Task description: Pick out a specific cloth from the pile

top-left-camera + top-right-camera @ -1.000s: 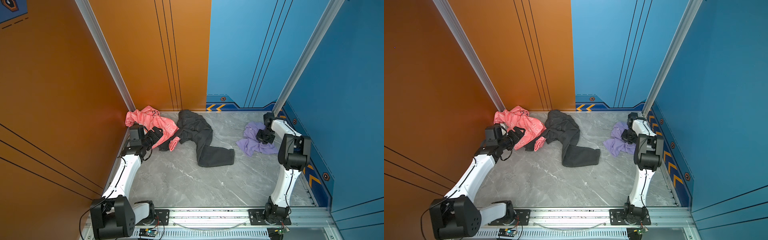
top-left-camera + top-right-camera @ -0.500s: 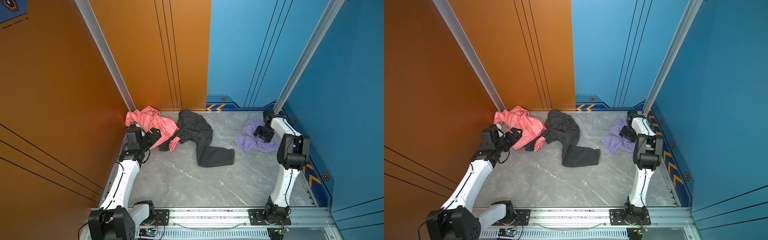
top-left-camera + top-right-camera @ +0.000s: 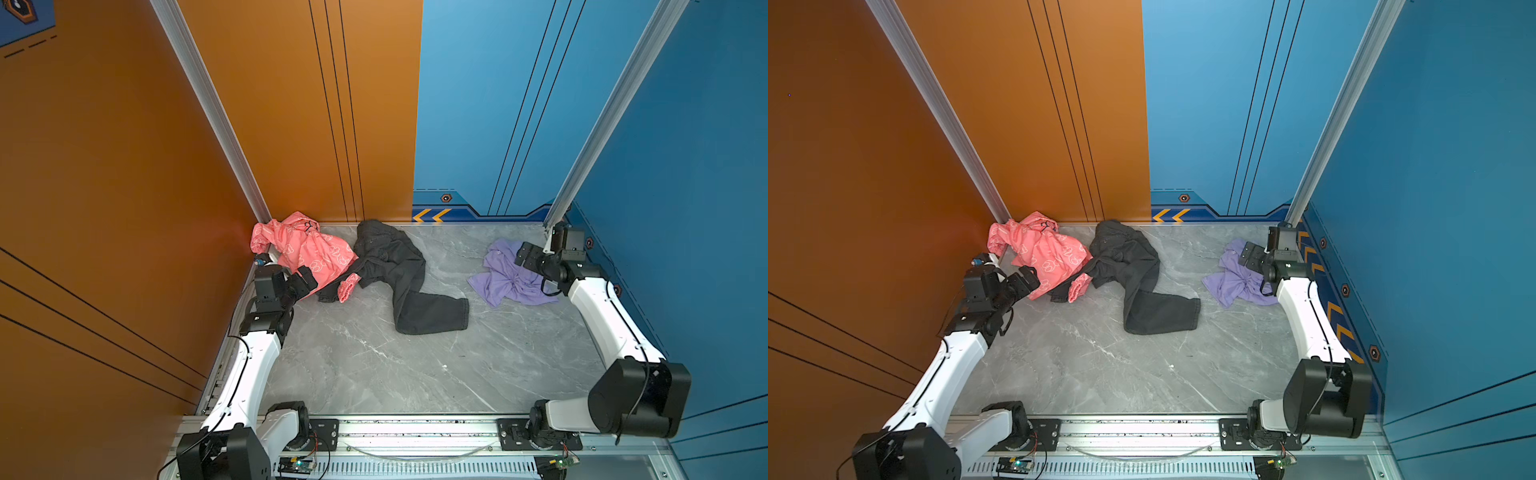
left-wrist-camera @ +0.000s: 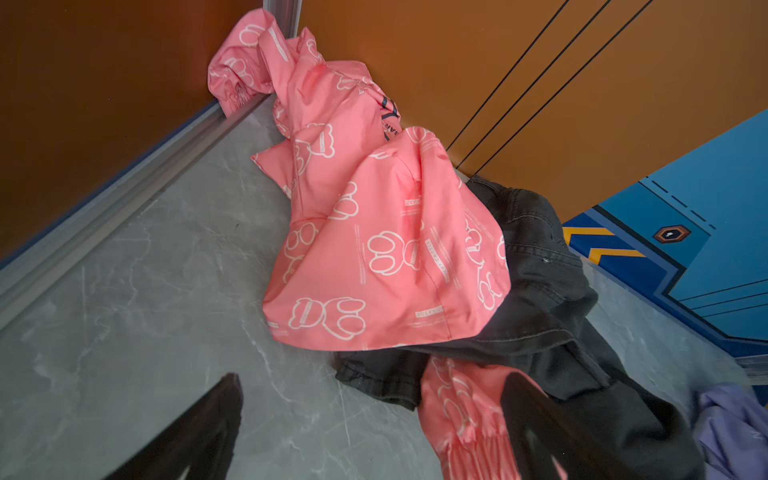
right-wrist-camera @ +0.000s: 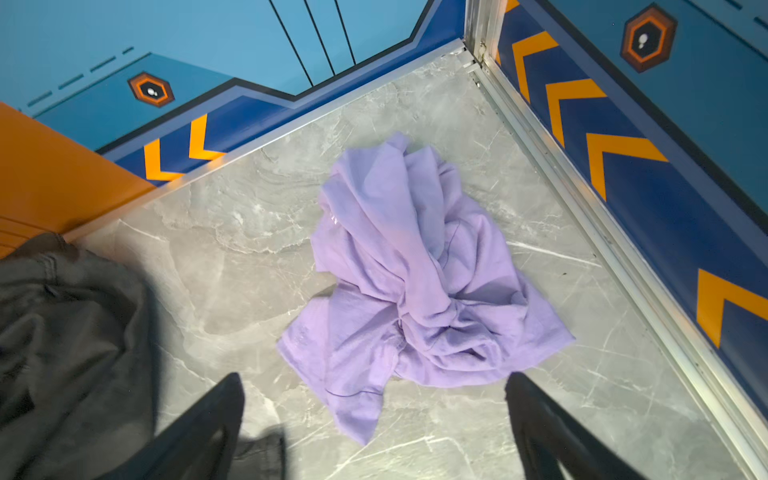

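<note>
The lavender cloth lies crumpled by itself on the grey floor near the back right corner. My right gripper hovers over the cloth's far side, jaws wide open and holding nothing. The rest of the pile sits at the back left: a coral-pink printed garment overlapping dark grey trousers. My left gripper is open just in front of the pink garment, with a pink cuff lying by one finger.
Orange walls close the left and back left, and blue walls close the back right and right. An aluminium rail with both arm bases runs along the front. A trouser leg reaches toward the middle of the floor.
My right gripper has opened and let go of the lavender cloth, rising well up toward the back corner while its elbow swung toward the front. The left arm's elbow also dropped forward.
</note>
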Available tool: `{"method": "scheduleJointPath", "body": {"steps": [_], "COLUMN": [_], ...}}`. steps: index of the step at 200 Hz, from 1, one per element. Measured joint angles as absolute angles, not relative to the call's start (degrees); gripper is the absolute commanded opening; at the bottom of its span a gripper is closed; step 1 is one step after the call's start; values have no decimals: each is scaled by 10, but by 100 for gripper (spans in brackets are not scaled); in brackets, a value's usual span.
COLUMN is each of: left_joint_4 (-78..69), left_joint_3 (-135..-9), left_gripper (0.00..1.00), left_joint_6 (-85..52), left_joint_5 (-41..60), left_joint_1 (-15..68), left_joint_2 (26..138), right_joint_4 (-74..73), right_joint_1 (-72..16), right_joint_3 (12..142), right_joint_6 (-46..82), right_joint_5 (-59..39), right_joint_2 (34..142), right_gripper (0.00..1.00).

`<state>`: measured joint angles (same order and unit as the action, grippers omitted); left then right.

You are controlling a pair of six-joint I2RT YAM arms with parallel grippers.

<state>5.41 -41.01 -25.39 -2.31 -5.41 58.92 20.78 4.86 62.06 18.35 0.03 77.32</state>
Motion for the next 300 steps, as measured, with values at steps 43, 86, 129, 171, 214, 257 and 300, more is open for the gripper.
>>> {"method": "scheduleJointPath", "body": {"steps": [43,86,129,171,214,257,300], "left_joint_4": [-67,-189,-302,-407,-460,-521,-536], "left_joint_3": [-312,-242,-223,-214,-212,-206,-206], "left_gripper": [98,98,98,98,98,98,98], "left_joint_6": [-157,-117,-79,-73,-57,-37,-27], "left_joint_5": [-83,-125,-135,-135,-124,-94,-94], "left_joint_1": [-36,-36,-36,-23,-14,-8,3], "left_joint_2": [575,624,723,808,829,894,894], "right_joint_4": [-8,-182,-320,-376,-430,-495,-508], "right_joint_1": [48,48,48,40,11,3,-9], "right_joint_3": [366,236,206,237,236,205,206], "right_joint_6": [147,108,102,98,74,57,48], "right_joint_5": [31,52,51,46,45,43,48], "right_joint_2": [685,676,764,830,853,882,882], "right_gripper": [100,100,100,100,100,100,100]}}
